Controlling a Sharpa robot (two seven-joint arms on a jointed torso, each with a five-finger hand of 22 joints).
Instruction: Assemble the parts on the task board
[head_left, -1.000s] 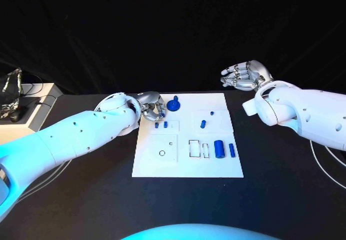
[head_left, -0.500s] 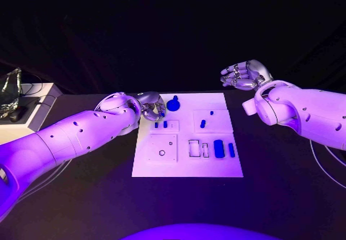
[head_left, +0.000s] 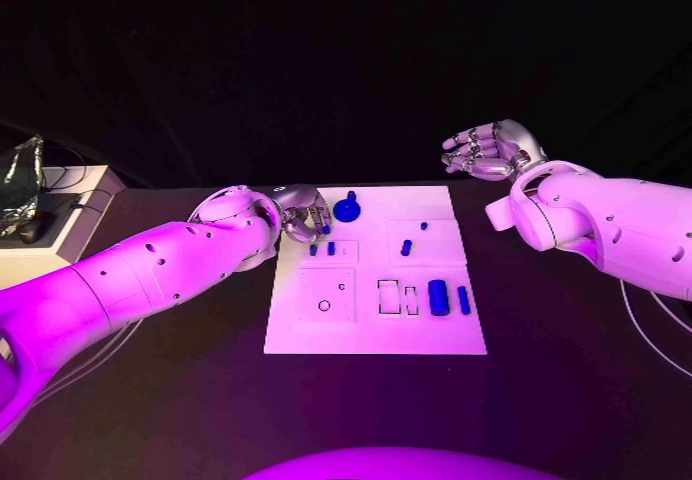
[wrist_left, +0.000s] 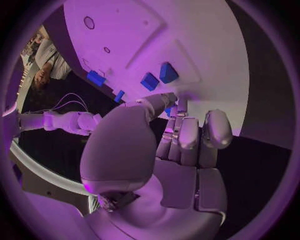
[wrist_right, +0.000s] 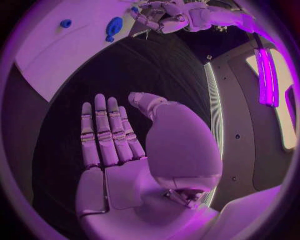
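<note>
Two hands logged. My left hand (head_left: 300, 212) sits at the far-left corner of the task board (head_left: 375, 335), fingers curled in over a small blue part (head_left: 326, 228); whether I actually grip it I cannot tell. Just beyond my fingertips stands the round blue knob part (head_left: 348, 209). Farther off lie two blue bar parts (head_left: 438, 298), long axes running away from me, side by side. My right hand (head_left: 490, 151) hovers off the board, fingers apart, holding nothing.
</note>
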